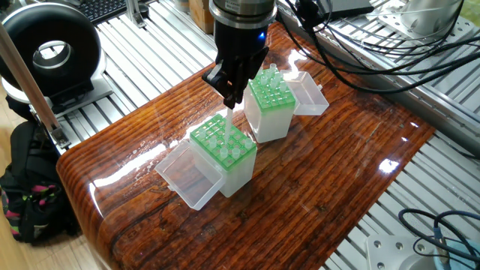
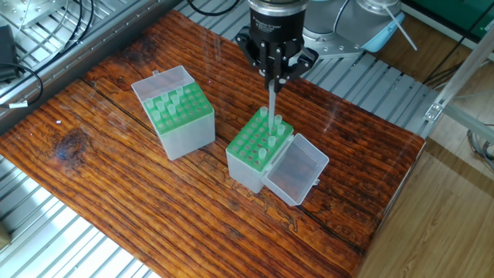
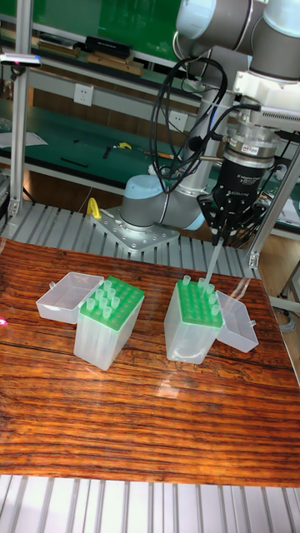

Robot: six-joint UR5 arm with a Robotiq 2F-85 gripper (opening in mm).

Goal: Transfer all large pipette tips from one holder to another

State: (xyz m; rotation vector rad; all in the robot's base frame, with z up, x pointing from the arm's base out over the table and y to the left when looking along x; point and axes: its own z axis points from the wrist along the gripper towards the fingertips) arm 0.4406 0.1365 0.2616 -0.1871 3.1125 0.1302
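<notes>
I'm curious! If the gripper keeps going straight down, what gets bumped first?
Probably the green rack: the pipette tip held in the gripper would reach it first. Exact alignment is unclear between views.

A glossy, dark-grained wooden table with a rounded edge lies on a bed of ribbed aluminium rails. In one fixed view, a black ring-shaped device stands at 10 o'clock, a dark backpack sits on the pale floor at 8 o'clock, and black cables trail across at 1 o'clock. The tall fixed view shows a green wall panel, a white wall socket and a green-topped workbench behind. Light glints off the varnish.
</notes>
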